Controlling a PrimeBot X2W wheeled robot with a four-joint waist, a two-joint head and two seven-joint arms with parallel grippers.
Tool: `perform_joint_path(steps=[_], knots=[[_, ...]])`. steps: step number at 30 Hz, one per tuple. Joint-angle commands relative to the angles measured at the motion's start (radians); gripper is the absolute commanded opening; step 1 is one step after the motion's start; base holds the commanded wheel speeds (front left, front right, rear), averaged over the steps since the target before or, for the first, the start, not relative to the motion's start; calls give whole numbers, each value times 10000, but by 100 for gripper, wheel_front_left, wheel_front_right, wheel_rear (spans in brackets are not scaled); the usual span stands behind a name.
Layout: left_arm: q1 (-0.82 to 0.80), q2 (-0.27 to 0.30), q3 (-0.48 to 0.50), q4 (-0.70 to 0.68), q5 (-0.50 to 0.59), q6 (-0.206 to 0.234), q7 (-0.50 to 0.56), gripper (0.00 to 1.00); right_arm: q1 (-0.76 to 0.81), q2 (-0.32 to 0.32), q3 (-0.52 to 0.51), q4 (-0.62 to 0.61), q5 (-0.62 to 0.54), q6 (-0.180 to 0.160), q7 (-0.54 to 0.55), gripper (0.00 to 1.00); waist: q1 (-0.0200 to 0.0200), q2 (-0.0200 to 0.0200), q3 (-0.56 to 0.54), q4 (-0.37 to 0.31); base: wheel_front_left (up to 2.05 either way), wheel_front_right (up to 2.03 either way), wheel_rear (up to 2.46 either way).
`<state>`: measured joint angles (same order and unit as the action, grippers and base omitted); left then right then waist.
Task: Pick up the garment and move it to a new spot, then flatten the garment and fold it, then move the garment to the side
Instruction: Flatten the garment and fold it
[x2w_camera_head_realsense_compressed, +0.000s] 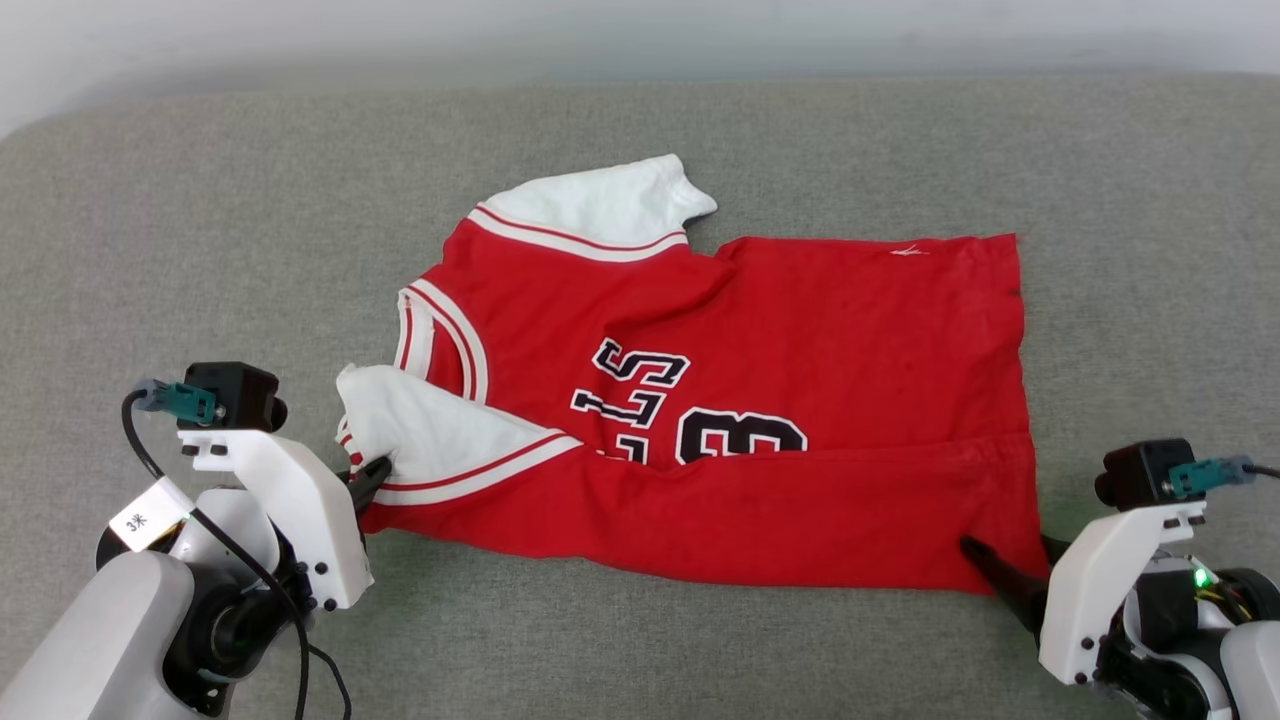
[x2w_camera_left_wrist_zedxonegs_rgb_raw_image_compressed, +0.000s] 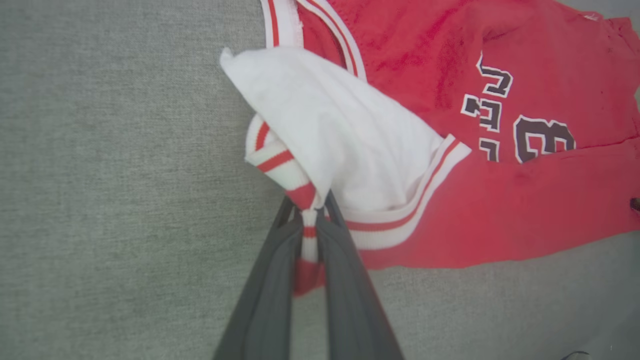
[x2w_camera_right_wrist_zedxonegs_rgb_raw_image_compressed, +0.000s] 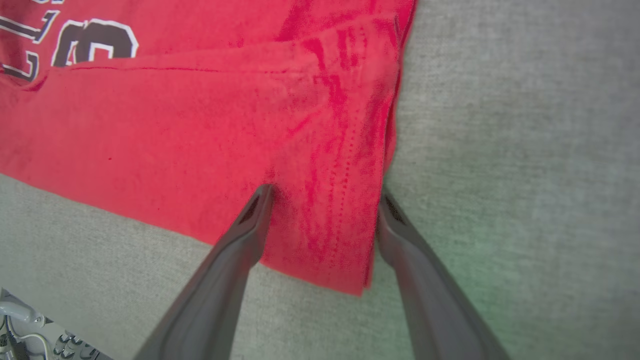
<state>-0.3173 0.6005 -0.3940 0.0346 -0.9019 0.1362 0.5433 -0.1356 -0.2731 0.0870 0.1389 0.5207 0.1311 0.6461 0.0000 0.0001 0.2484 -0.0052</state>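
The garment (x2w_camera_head_realsense_compressed: 760, 330) is a red jersey with white sleeves, striped trim and black lettering, lying sideways on the grey cushion with its near long edge folded over. My left gripper (x2w_camera_head_realsense_compressed: 368, 476) is shut on the striped cuff of the near white sleeve (x2w_camera_left_wrist_zedxonegs_rgb_raw_image_compressed: 350, 145); the trim is pinched between the fingers of the left gripper (x2w_camera_left_wrist_zedxonegs_rgb_raw_image_compressed: 309, 210). My right gripper (x2w_camera_head_realsense_compressed: 1005, 560) is open at the near right hem corner. In the right wrist view the right gripper (x2w_camera_right_wrist_zedxonegs_rgb_raw_image_compressed: 325, 195) has one finger lying on the red fabric (x2w_camera_right_wrist_zedxonegs_rgb_raw_image_compressed: 200, 135) and the other just off the hem edge.
The grey fabric cushion (x2w_camera_head_realsense_compressed: 200, 230) spreads wide on all sides of the jersey, up to a pale wall at the back. Bare cushion lies to the left, right and front of the garment.
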Motion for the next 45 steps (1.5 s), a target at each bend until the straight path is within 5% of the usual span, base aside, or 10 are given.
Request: perform_joint_path(steps=[1,2,4,5,24,39,40,41,44,45], knots=[[-132,-15,-3,-14,33,9,-73,0,-49,92,229,260,135,-7,173,100,0,-1,145,84,0,0,0],[-141,-31,-4,-4,38,-4,-104,0,-63,102,328,387,180,-7,278,91,0,-1,187,101,0,0,0],[-148,-57,-4,35,37,-24,-163,0,-123,81,482,583,299,-7,332,3,0,-1,223,118,0,0,0],[-149,-60,-4,59,37,-29,-192,0,-167,54,532,658,328,-5,328,0,0,-1,230,125,0,0,0],[1639,272,88,-314,61,339,-809,0,381,-607,481,-45,369,-11,142,0,0,-1,-1745,94,0,0,0],[3960,-133,209,-160,-745,597,-1341,0,2900,384,-568,-668,62,-10,272,0,0,-1,-2360,234,0,0,0],[3893,-205,209,-33,-693,580,-1463,0,2996,483,-612,-605,9,-10,201,37,0,-1,-2339,230,0,0,0],[3814,-327,226,157,-730,538,-1564,5,3036,603,-652,-546,-5,-10,50,100,0,-1,-2309,225,0,0,0],[3577,-518,167,644,-688,318,-1800,100,3008,801,-680,-429,-162,-10,-537,100,0,-1,-2266,189,0,0,0],[3484,-574,147,792,-636,280,-1891,100,2958,865,-712,-427,-209,-8,-807,100,0,-1,-2260,174,0,0,0]])
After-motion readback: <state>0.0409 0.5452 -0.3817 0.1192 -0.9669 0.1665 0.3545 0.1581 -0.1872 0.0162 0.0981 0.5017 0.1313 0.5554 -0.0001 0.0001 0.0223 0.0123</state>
